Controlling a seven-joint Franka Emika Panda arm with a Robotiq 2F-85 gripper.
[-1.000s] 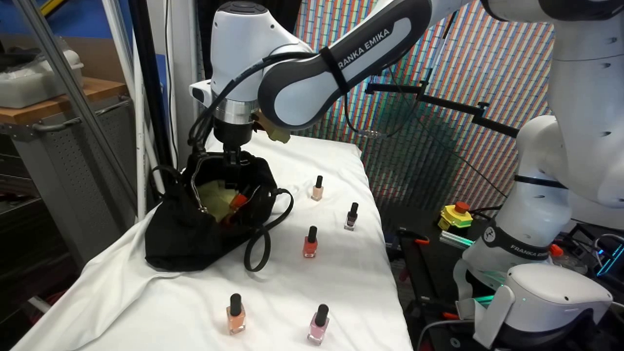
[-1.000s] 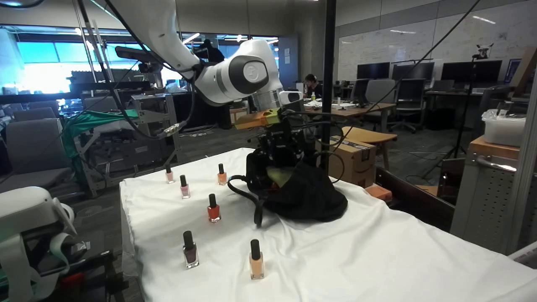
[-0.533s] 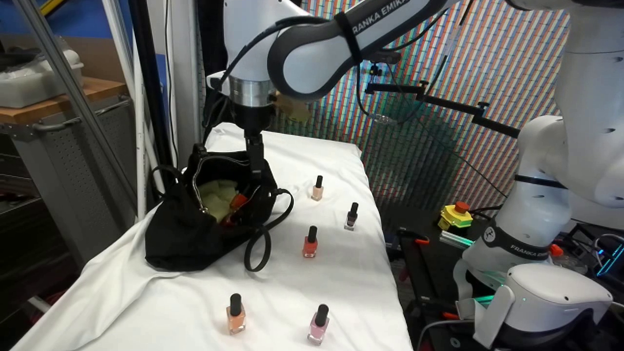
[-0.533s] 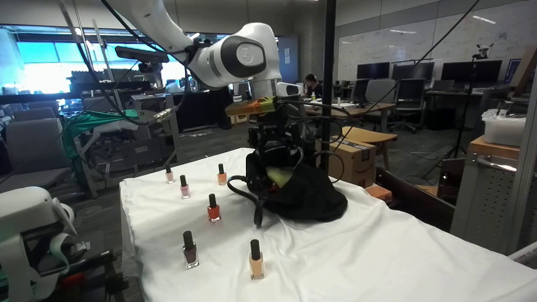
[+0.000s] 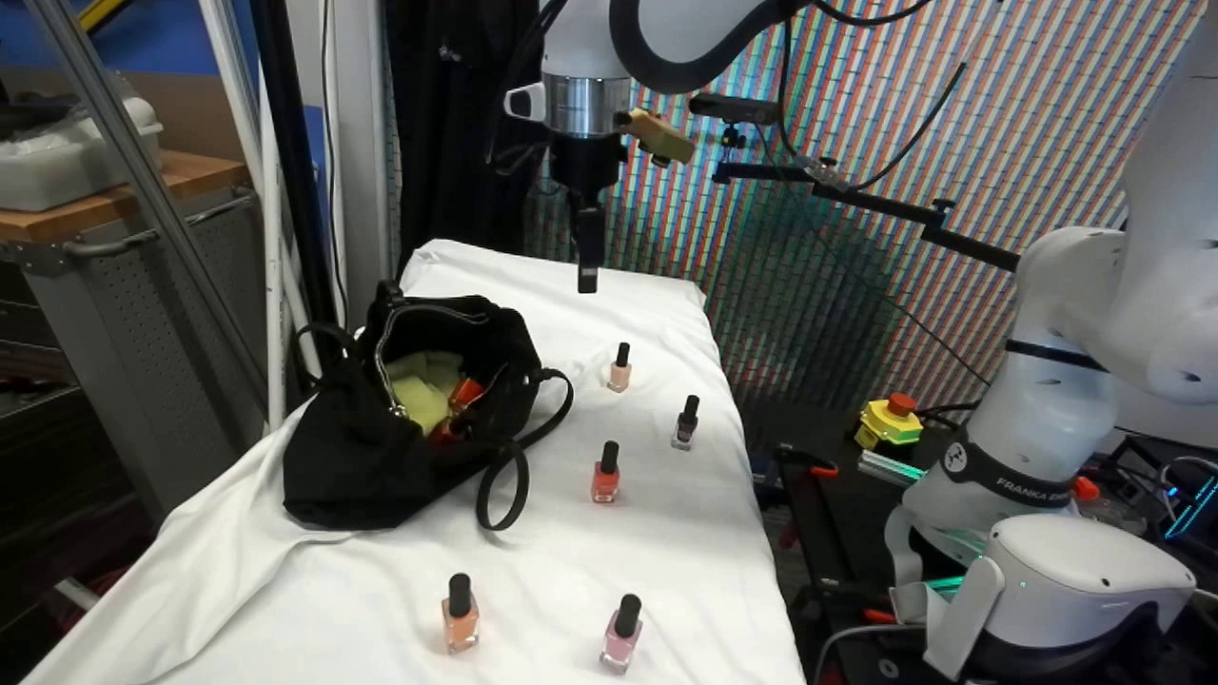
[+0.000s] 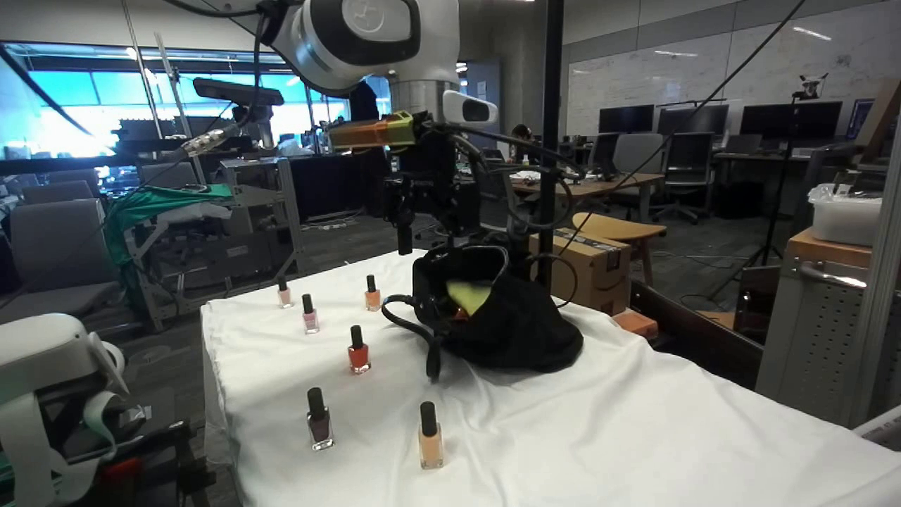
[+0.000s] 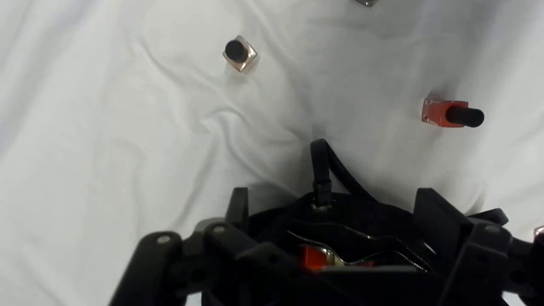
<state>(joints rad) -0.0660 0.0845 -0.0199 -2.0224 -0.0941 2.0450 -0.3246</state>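
the gripper (image 7: pixel 332 195) has its fingers spread wide, and nothing shows pinched between them. it hangs above the white-covered table (image 5: pixel 685 533), touching nothing, near the mouth of the black bag (image 5: pixel 371 466), which slumps by the table edge away from the robot base (image 5: pixel 1028 414). in both exterior views the fingertips stand higher than the mouth and off to its base side; in the wrist view the mouth's long axis runs at a slant, roughly along the line from finger to finger. inside the bag show a yellow-green cloth-like piece (image 5: pixel 419 395) and something orange-red (image 5: pixel 466 392) (too deep to name). toward the base-side table edge stand the nearest bottles, each upright, its long axis vertical: the pale bottle (image 5: pixel 619 376) and the red bottle (image 5: pixel 605 482), well apart, with the dark bottle (image 5: pixel 684 433) closer to that edge. farther along the table stand an orange bottle (image 5: pixel 461 623) and a pink bottle (image 5: pixel 620 647).
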